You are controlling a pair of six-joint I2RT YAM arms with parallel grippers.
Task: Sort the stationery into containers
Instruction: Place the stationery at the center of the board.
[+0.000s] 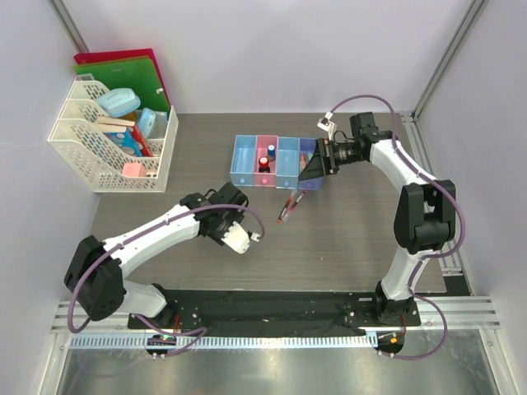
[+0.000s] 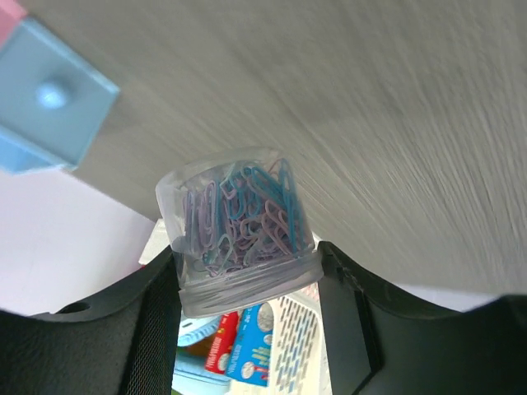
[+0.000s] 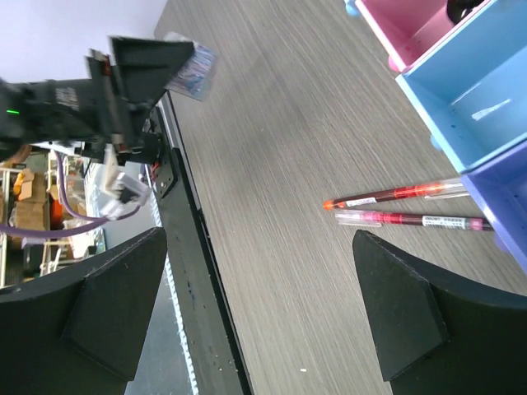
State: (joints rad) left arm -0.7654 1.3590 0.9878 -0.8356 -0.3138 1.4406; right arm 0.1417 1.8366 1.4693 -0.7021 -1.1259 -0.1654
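Note:
My left gripper (image 1: 234, 233) is shut on a clear tub of blue and purple paper clips (image 2: 239, 226) and holds it above the table; the tub also shows in the right wrist view. Two thin red-and-black pens (image 1: 288, 206) lie together on the table just in front of the row of four joined bins (image 1: 244, 156). The pink bin (image 1: 265, 175) holds a small red and dark piece. My right gripper (image 1: 311, 171) is open and empty, low by the purple-blue bin (image 3: 504, 197), with the pens (image 3: 403, 206) beyond its right finger.
A white lattice rack (image 1: 107, 152) with boxes stands at the back left, with red and green folders (image 1: 132, 70) behind it. The table's black front rail (image 3: 193, 271) runs under my right gripper's view. White walls close in the table on three sides.

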